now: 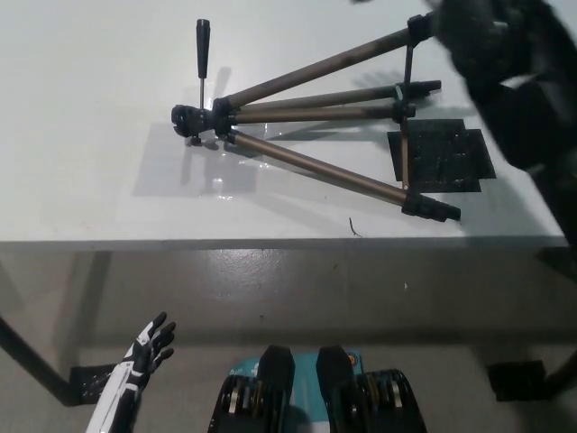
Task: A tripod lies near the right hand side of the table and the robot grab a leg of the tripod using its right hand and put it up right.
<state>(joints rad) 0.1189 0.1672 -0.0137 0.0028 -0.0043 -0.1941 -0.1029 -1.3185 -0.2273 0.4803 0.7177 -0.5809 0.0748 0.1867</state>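
White table (81, 135) fills the upper half of the frame, grey floor (297, 289) below its front edge. No containers visible. Tripod (306, 117) lies flat on the table, centre to upper right, head end with a thin upright pan handle (203, 54) at upper centre-left, three brown legs fanning toward the right. Black flat patch (446, 153) on the table under the leg ends, right of centre. Near leg runs diagonally down to a black foot (433, 209) close to the table's front edge. Far leg points to the upper right, its tip going under the black right hand (478, 41). Right hand blurred at the upper right corner, over or on that far leg's end; contact unclear, cannot tell whether fingers are wrapped or apart. Black right arm runs down along the right edge. White left hand (144, 352) rests at lower left, below the table edge, well apart from the tripod, fingers spread, holding nothing.
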